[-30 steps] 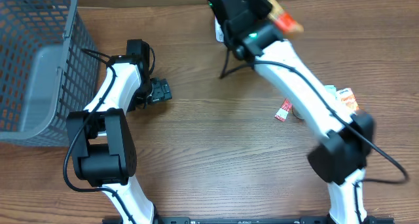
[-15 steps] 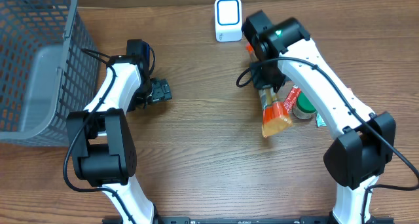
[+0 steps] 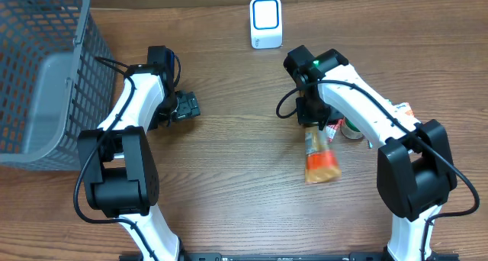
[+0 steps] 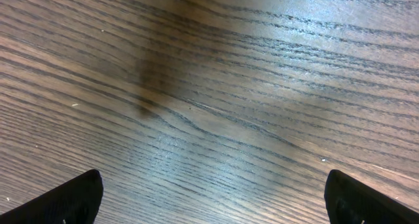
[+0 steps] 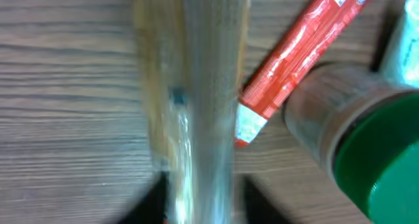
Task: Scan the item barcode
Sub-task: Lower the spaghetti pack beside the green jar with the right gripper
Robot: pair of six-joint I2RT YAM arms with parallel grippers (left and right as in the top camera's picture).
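Orange packet (image 3: 321, 160) is still tipped up on its edge, its upper end between the fingers of my right gripper (image 3: 313, 127), whose jaw state I cannot tell. My left gripper (image 4: 216, 198) stands released, empty.

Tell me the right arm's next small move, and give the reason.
Probably lift the right tool straight up off the orange packet. The packet is still tipped up between the right fingers, away from the white scanner. A red sachet and a green-lidded jar sit close beside it, so moving sideways might knock them. The blurred wrist view hides whether the jaws have let go.
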